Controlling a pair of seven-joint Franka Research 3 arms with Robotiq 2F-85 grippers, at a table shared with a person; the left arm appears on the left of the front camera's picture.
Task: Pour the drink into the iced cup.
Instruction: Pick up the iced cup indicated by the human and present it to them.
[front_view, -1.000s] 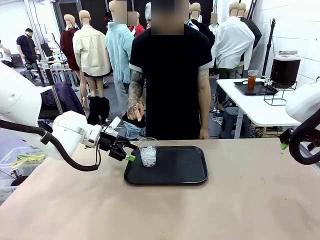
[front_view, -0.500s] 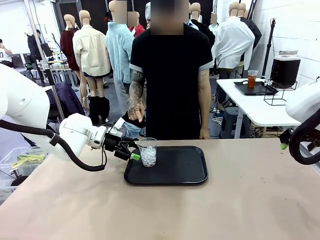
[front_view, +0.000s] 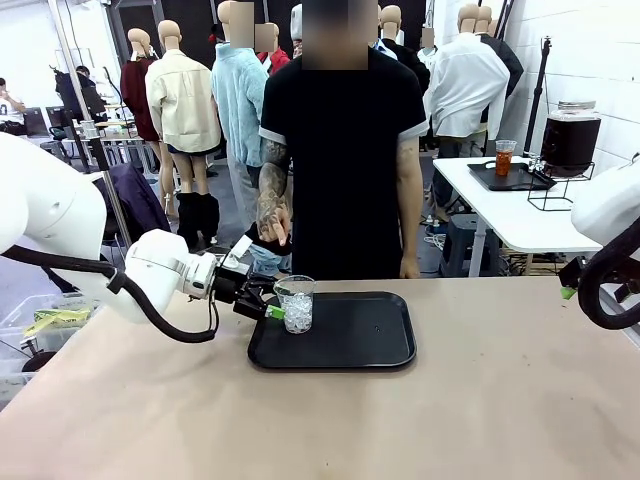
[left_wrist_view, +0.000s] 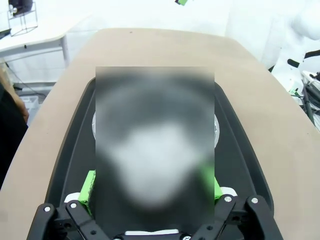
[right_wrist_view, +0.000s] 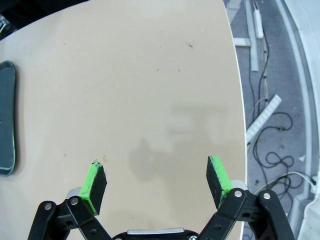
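Observation:
The iced cup (front_view: 295, 304), clear plastic with white ice cubes in it, stands at the left end of a black tray (front_view: 350, 340). My left gripper (front_view: 271, 305) has come in from the left and is open. In the left wrist view its green pads (left_wrist_view: 88, 187) stand just before the cup, whose rim (left_wrist_view: 93, 121) peeks out beside a blurred patch. My right gripper (right_wrist_view: 157, 182) hangs open over bare table at the right, holding nothing. A cup of reddish drink (front_view: 504, 157) stands on a far white table beside a dark jar (front_view: 570, 136).
A person in a black shirt stands at the far edge, one hand (front_view: 268, 230) hanging just behind my left gripper. The tray's edge (right_wrist_view: 5, 120) shows at the left of the right wrist view. The table's edge and floor cables (right_wrist_view: 265, 120) lie to its right.
My left gripper has moved right toward the cup, and its fingers now reach the cup's left side. The right arm and the person have stayed still.

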